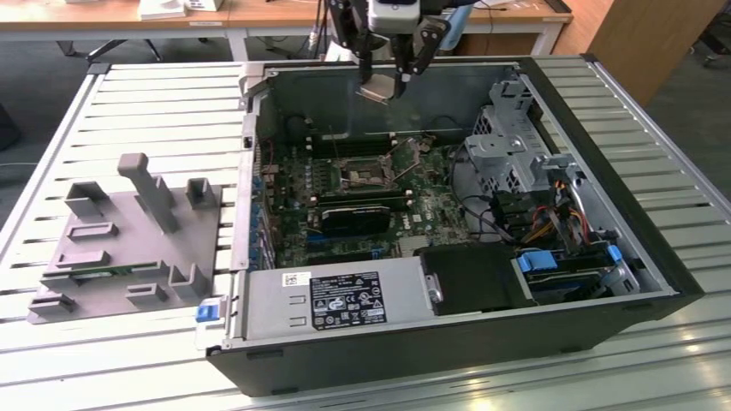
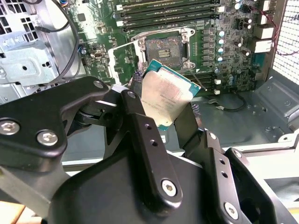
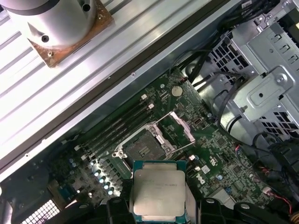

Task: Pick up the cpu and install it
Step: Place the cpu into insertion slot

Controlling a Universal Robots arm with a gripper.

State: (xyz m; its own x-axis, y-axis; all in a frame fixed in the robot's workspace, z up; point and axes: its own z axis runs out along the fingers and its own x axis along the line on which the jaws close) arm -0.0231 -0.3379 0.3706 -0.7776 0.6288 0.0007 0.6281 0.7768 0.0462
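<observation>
End effector: the end effector (image 1: pixel 389 84) hangs in the upper middle of the exterior view, clenched on the cpu (image 1: pixel 377 91). Its two black fingers (image 2: pixel 145 135) press on opposite edges of the chip.
Cpu, place: in the air over the open computer case (image 1: pixel 457 347), near its far wall and well apart from the board below.
Cpu, facing: a flat square with no long axis. It is held tilted. In both wrist views the silver lid (image 2: pixel 166 100) faces the camera, with a thin green rim (image 3: pixel 159 164) around it. In the second wrist view one corner points toward the socket (image 2: pixel 163 46).
Case, contents: a green motherboard (image 1: pixel 342 201), a silver power supply (image 1: pixel 331 300) along the lower edge, a metal drive cage (image 1: pixel 514 137) at the right, and coloured cables (image 1: pixel 549 214).
Socket: the socket stands open in the first wrist view (image 3: pixel 145 144), its cover plate (image 3: pixel 181 126) swung back.
Edges, room: memory slots (image 1: pixel 354 144) lie just beyond the socket, the drive cage stands to its right, and the case walls rise all round.
Table: a slatted metal table (image 1: pixel 160 103) carries the case, with a grey fixture (image 1: pixel 126 240) at the left.
</observation>
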